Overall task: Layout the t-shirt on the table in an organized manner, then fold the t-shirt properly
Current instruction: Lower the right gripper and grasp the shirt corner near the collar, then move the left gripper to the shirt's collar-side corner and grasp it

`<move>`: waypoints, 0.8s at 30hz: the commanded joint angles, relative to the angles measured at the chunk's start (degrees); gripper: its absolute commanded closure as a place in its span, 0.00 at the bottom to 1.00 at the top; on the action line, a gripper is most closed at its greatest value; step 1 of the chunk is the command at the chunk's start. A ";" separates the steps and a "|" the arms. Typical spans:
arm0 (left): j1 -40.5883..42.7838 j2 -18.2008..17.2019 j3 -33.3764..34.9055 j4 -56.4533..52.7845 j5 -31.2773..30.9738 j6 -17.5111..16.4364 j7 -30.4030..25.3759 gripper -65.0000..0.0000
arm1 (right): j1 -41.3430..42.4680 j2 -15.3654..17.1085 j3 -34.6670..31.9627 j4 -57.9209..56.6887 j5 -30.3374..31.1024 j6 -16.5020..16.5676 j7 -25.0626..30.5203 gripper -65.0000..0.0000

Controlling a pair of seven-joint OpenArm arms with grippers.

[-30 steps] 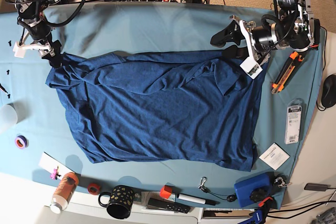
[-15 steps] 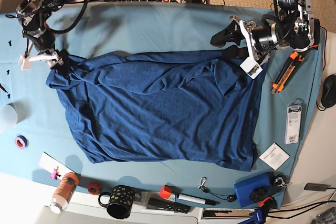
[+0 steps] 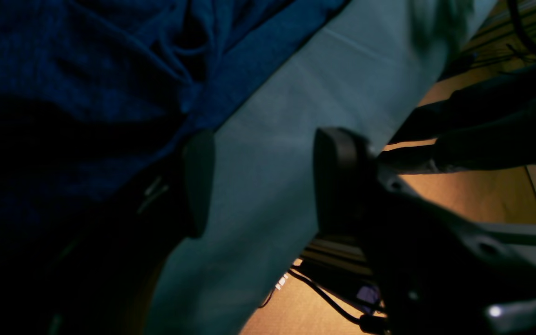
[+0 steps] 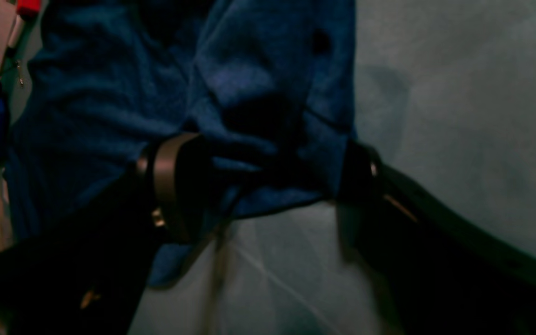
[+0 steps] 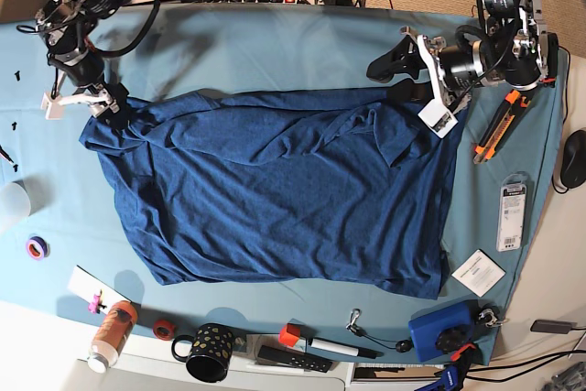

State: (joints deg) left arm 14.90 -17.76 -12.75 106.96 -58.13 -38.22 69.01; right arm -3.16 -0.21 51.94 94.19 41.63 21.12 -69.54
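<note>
Base view: t-shirt (image 5: pixel 275 190) lies spread on bench (image 5: pixel 275 43); both pincers, left (image 5: pixel 403 75) and right (image 5: pixel 81 103), spread wide at its far corners.

Both arms were black and silver-grey with loose black cables looped along them, the right gripper (image 5: pixel 81 100) bearing a white finger piece, the left gripper (image 5: pixel 403 75) broad matte-black pads and a white bracket with a small dark camera board.
</note>
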 commanded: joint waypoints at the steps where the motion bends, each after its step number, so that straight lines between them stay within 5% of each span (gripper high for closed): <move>1: -0.28 -0.33 -0.13 0.92 -1.49 -0.22 -0.85 0.51 | 0.44 0.50 0.02 0.90 -0.76 -0.31 1.07 0.37; 22: -0.28 -0.33 -0.13 0.92 -1.46 -0.22 -0.85 0.51 | 3.30 0.52 -0.24 0.57 -5.70 -4.00 4.90 0.37; 24: -0.28 -0.33 -0.13 0.92 -1.49 -0.22 -0.85 0.51 | 3.32 0.55 -0.24 0.57 -5.70 -2.82 4.92 0.44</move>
State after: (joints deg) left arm 14.90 -17.65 -12.75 106.96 -58.13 -38.22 68.99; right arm -0.47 -0.32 51.72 94.02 35.11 17.98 -65.52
